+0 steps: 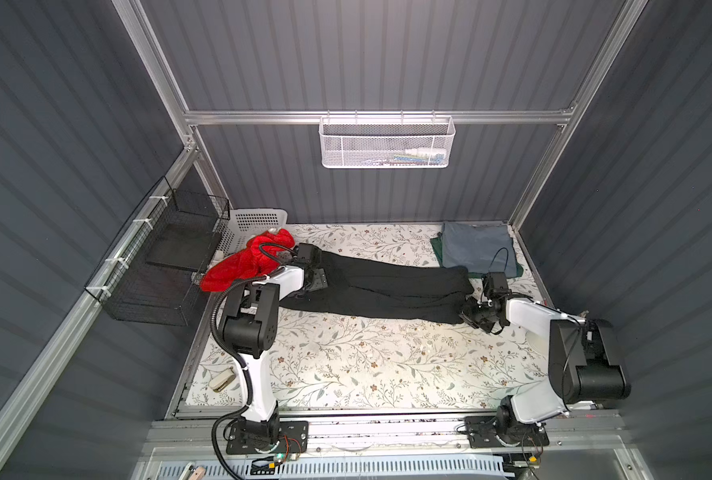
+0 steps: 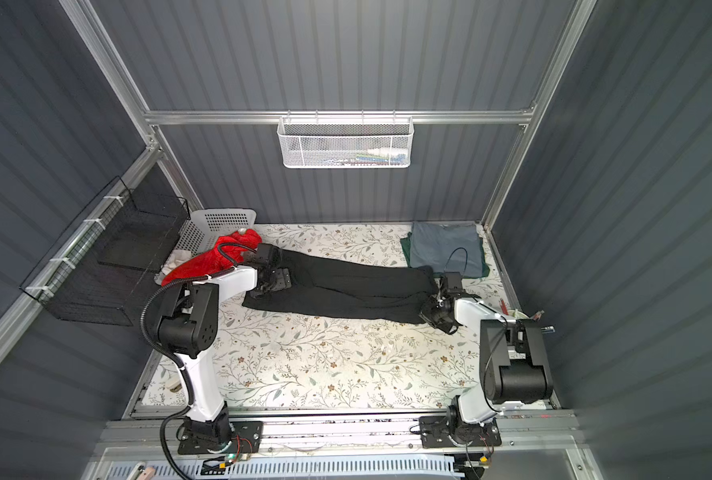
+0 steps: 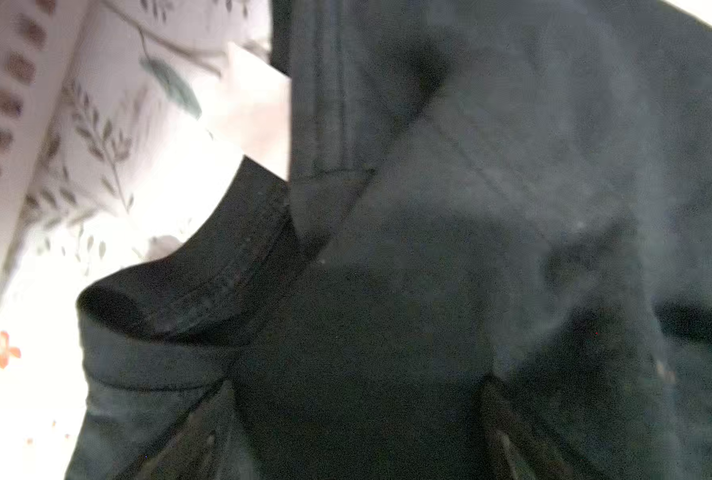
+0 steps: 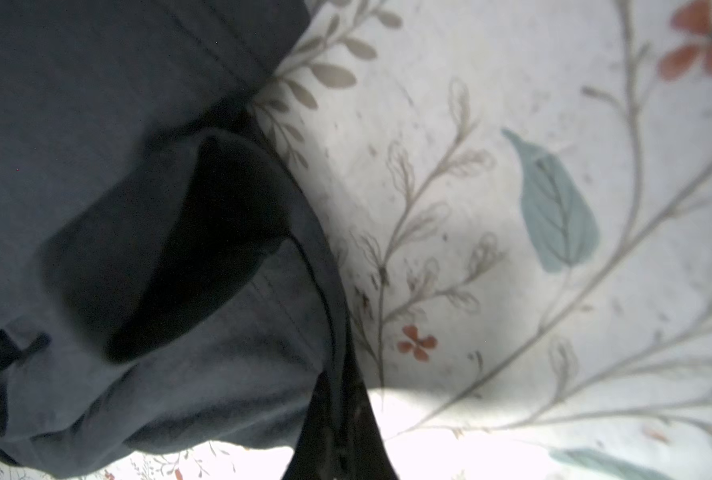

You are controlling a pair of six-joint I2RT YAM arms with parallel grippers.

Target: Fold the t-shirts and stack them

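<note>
Far left corner: a basket [image 1: 258,219] is seen, with the red shirt [image 1: 237,266] draped crumpled over its near rim onto the worktop [image 1: 366,365]. Just right of it, the left gripper [image 1: 320,281] is set over the left end of the black shirt [image 1: 387,286], jaws spread wide; no pinch is seen. The black shirt is laid as a long, narrow folded strip across the middle, its right end a little nearer. Far right corner: the blue-grey shirt [image 1: 477,247] is folded flat atop the green shirt [image 1: 436,245], whose edge shows at the left and near sides. The right gripper [image 1: 467,312] is placed at the strip's right end, jaws pressed together on the black hem, near that stack.
</note>
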